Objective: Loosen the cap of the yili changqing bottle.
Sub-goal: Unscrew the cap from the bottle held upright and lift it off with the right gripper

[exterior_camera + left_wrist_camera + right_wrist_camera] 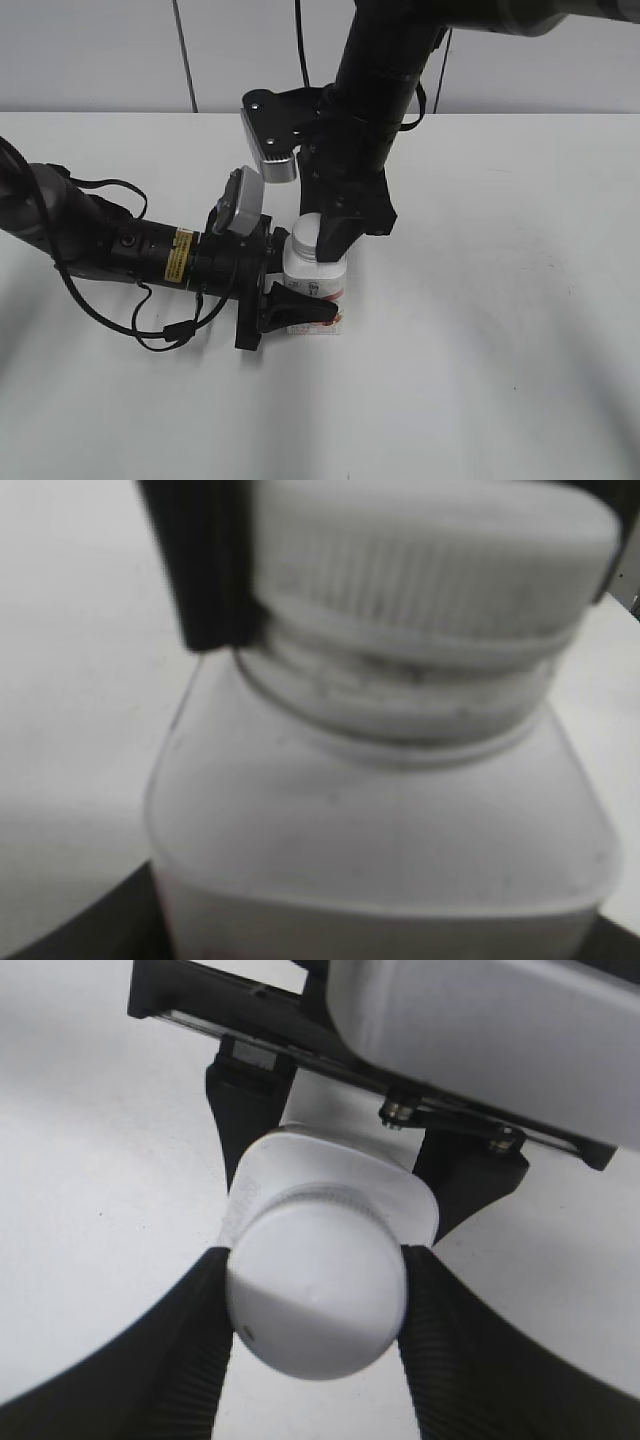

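A big white table (500,350) holds everything. The left arm (90,235) lies low across the table from the left side. The right arm (385,70) comes down from the top. The bottle (315,290) stands upright near the middle of the table, between the two arms. The left claw (285,290) is open around the bottle's body, one finger (300,308) on the near side and the other behind. The right claw (315,1295) comes from above and is pressed on the cap (315,1295), with a ribbed finger (445,1360) touching each side of it. The cap sits on the bottle's neck, and the threads (400,695) show just under it.
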You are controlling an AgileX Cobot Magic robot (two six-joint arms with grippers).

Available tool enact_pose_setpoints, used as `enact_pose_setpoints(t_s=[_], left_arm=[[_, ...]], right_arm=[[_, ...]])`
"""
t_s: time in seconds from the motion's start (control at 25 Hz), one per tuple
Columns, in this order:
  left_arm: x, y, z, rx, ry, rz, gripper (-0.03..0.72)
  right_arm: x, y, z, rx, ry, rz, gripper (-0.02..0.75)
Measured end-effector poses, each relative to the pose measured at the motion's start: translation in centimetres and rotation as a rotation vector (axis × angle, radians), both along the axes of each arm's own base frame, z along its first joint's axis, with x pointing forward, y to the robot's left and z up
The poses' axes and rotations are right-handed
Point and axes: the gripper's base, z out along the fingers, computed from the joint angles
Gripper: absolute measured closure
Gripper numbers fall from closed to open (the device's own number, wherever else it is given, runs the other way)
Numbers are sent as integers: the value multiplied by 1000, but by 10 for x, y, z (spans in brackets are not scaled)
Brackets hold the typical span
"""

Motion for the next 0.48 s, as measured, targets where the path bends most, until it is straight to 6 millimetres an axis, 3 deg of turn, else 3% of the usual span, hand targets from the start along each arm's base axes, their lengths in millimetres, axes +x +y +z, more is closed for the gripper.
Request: enact_pose_setpoints(t_s=[0.48], left_arm=[[0,0,0,2,7,1,268]], right_arm=[[-3,0,12,32,-12,-3,339]])
